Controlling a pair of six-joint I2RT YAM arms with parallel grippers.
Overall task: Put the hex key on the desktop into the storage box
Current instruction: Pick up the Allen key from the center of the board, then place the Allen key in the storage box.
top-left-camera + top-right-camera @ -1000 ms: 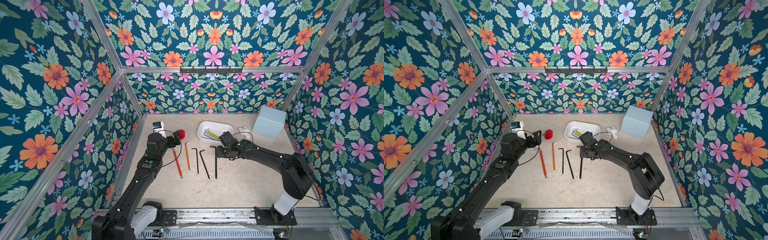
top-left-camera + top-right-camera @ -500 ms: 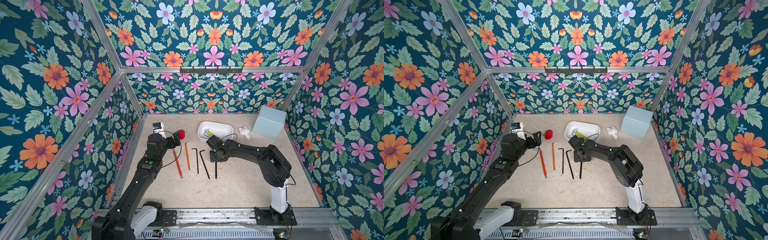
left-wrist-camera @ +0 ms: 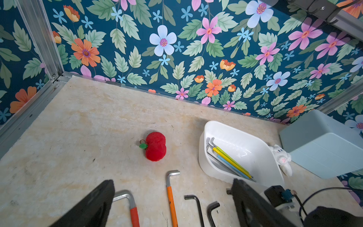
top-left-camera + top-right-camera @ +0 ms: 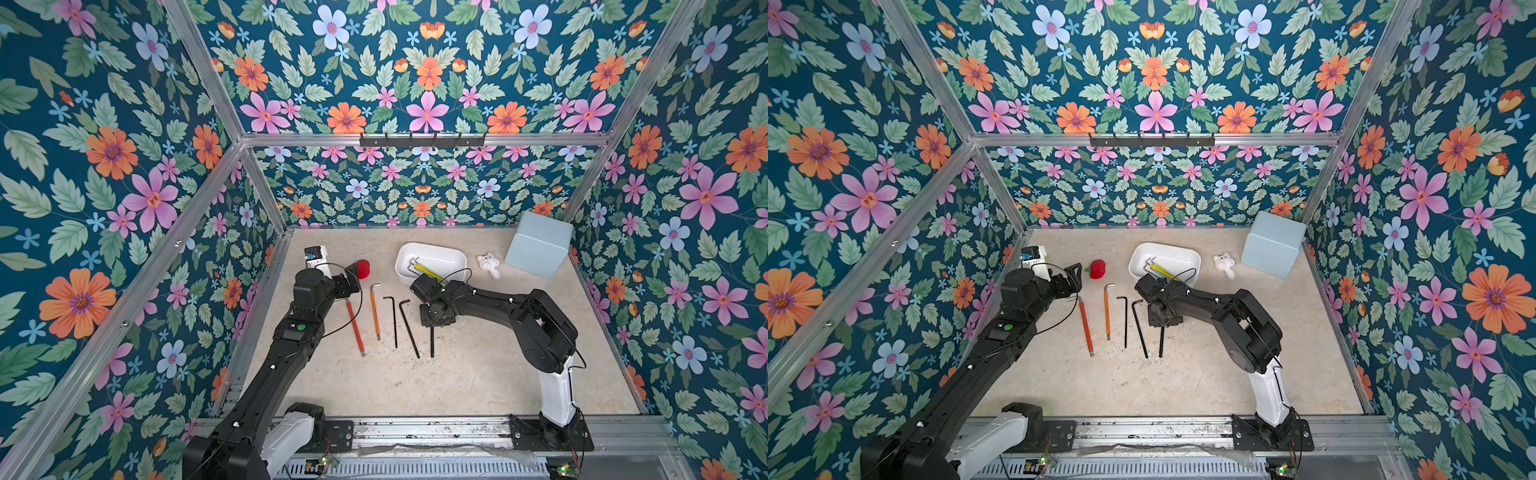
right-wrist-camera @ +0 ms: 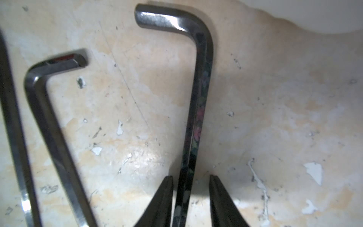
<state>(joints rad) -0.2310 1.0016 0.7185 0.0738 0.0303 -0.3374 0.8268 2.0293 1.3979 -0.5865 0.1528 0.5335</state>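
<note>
Right pincer (image 5: 190,176) straddled the black hex key (image 5: 198,98) shaft: jaws narrow, gap showing one side, nothing clamped. Key lay flat mid-surface (image 4: 457,374), just near-side of the storage box (image 4: 444,257). Needed: shaft centred, full squeeze before any lift. Left pincer (image 3: 172,181) gaped wide, empty.

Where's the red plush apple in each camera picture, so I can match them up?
In both top views: the red plush apple lies on the desktop, beside the storage box, just beyond the bent end of the orange-handled hex key.
Left wrist: the apple lies just beyond that same bent end, with the storage box alongside.
Right wrist: not in it.
Shared landmark: the orange-handled hex key, absent only from the right wrist view.
</note>
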